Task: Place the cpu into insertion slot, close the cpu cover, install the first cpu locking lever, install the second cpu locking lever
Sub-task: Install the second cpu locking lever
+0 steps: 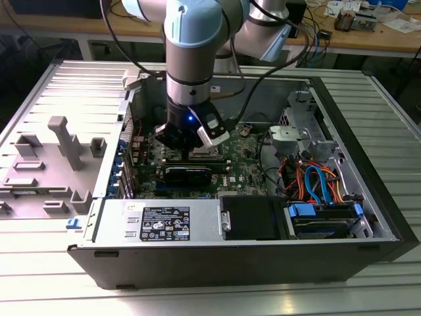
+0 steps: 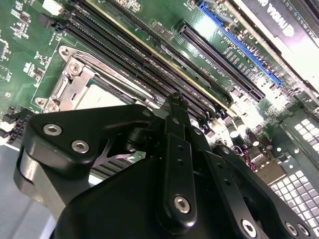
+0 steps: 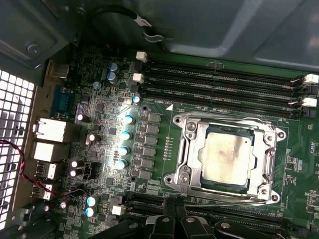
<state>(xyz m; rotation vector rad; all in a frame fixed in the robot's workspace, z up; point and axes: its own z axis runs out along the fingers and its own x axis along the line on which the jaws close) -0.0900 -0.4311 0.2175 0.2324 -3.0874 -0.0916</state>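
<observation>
The cpu, a flat square chip with a dull grey top, lies in the insertion slot on the green motherboard. The cpu cover, a silver frame, lies flat around it. A thin lever rod runs along the socket edge nearest my fingers. My gripper is shut with nothing in it, its tips just off that edge, beside the memory slots. In the second wrist view my gripper points down at the board next to the cpu. In the exterior view my gripper hangs low over the socket.
The open computer case lies on a slatted metal table. Long black memory slots flank the socket. A power supply, a drive cage and coloured cables fill the case on the exterior view's right. A grey fixture stands at its left.
</observation>
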